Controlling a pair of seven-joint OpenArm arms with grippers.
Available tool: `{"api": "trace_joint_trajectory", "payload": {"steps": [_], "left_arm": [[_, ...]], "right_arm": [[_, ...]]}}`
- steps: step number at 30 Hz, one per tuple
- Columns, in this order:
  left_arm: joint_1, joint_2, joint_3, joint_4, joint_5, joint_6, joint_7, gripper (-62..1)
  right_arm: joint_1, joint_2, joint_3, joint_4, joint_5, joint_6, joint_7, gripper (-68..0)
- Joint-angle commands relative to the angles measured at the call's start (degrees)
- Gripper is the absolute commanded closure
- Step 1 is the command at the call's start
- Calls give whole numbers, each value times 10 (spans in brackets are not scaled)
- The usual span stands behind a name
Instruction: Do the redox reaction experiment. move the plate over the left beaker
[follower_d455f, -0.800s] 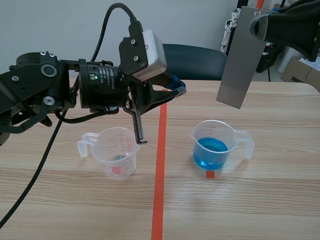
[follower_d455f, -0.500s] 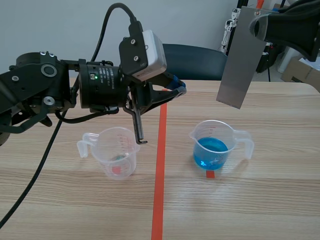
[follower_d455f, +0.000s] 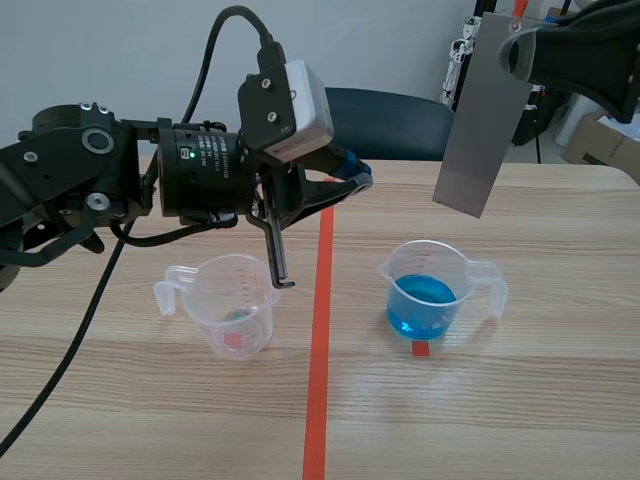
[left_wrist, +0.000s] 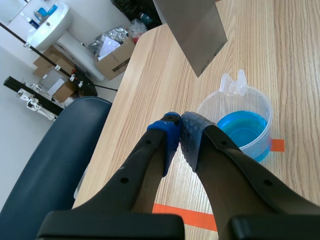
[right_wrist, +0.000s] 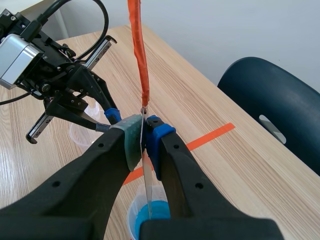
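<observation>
From the scene view I see the right gripper (follower_d455f: 516, 52) high at the far right, its fingers pinching the top of a grey rectangular metal plate (follower_d455f: 480, 130) that hangs tilted in the air. The plate's lower corner is above and beyond the clear plastic beaker of blue liquid (follower_d455f: 430, 296), on the right of the orange-red tape line (follower_d455f: 319, 330). The nearly empty clear plastic beaker (follower_d455f: 232, 303) stands on the other side of that line, well apart from the plate. Above it the left arm lies level over the light wooden table (follower_d455f: 540, 400), and the left gripper (follower_d455f: 354, 178) points across the tape line with its blue pads pressed together on nothing. A dark blue chair (follower_d455f: 390, 120) stands behind the table. In the left wrist view I have the two fingers (left_wrist: 167, 132) meeting tip to tip. The blue-filled beaker sits just ahead of them and the plate's corner hangs over its far side. In the right wrist view the plate shows edge-on, clamped between the grey-green and blue pads (right_wrist: 131, 136). The blue liquid is directly under the gripper, and the left arm is beyond it.
</observation>
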Motion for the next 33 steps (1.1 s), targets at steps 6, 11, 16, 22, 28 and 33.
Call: {"api": "trace_joint_trajectory", "payload": {"steps": [6,11,16,22,28,33], "left_arm": [[-9,3,1,4,-6,5,-5,-40],[-5,3,1,4,-6,5,-5,-40],[11,-12,-2,4,-8,21,-20,-40],[56,-42,-40,4,-13,25,-50,-40],[111,-78,-94,5,-26,25,-99,-40],[155,-104,-129,5,-28,25,-132,-40]], "right_arm": [[7,0,8,3,8,0,11,-6],[7,0,8,3,8,0,13,-6],[7,0,8,3,8,0,13,-6],[7,0,8,3,7,0,12,-6],[7,0,8,3,7,0,13,-6],[7,0,8,3,8,0,13,-6]]}}
